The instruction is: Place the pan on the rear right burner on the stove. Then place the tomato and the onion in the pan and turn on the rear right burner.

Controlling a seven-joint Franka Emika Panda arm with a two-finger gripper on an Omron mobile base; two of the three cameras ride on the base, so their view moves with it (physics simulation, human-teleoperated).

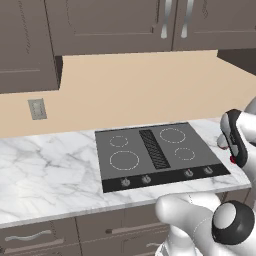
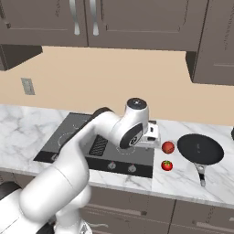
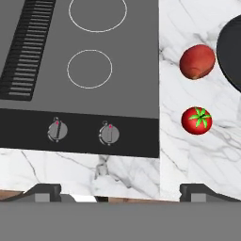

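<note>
The black pan (image 2: 200, 149) lies on the marble counter right of the stove (image 1: 106, 150), its handle pointing toward the front edge; its rim (image 3: 231, 52) shows at the right of the hand view. The dull red onion (image 3: 197, 61) sits just left of the pan, and the green-topped tomato (image 3: 196, 120) lies in front of the onion. Both rest on the counter beside the stove's right edge. The rear right burner (image 1: 172, 135) is bare. My gripper (image 3: 121, 194) hovers open above the stove's front right corner, holding nothing, its fingertips (image 3: 44, 192) wide apart.
A black vent grille (image 1: 153, 148) runs down the stove's middle, and the knobs (image 3: 109, 134) line its front strip. Wall cabinets (image 1: 110, 25) hang overhead and an outlet (image 1: 37, 109) is on the back wall. Marble counter (image 1: 45, 170) extends left.
</note>
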